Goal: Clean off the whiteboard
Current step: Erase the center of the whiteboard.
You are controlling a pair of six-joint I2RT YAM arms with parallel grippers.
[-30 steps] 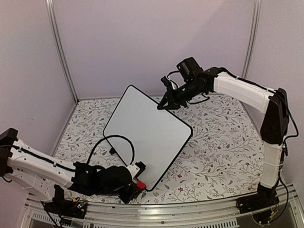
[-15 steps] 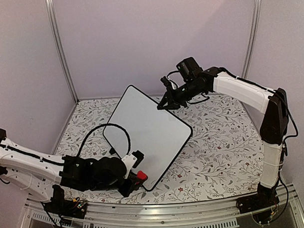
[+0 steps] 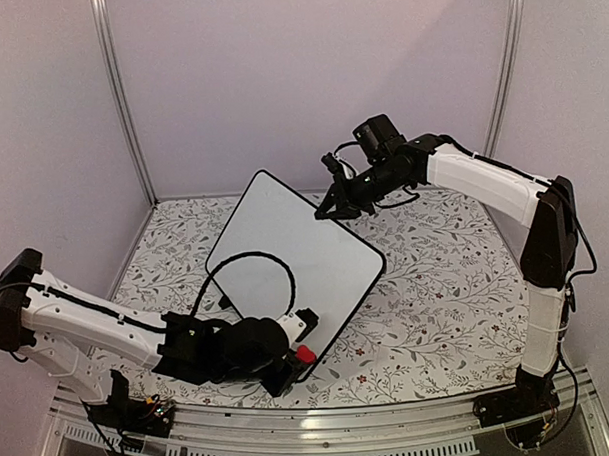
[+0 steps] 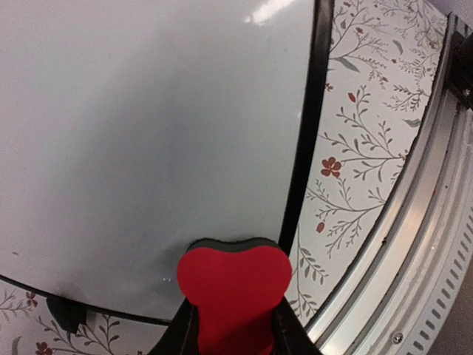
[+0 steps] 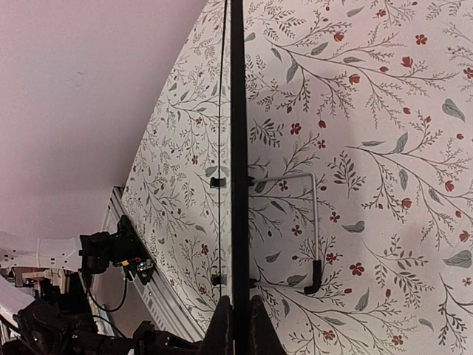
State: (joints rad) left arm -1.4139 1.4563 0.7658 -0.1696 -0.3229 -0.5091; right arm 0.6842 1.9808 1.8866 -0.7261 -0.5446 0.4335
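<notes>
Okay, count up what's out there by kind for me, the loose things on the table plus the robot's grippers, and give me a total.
Whiteboard: 1
Red eraser: 1
Grippers: 2 (left gripper, right gripper)
Total: 4

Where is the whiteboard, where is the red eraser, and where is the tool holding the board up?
whiteboard (image 3: 295, 253): top view, middle of its white face.
red eraser (image 4: 234, 275): left wrist view, middle of its red end.
right tool (image 3: 327, 213): top view, fingertips pinching the board's far edge.
</notes>
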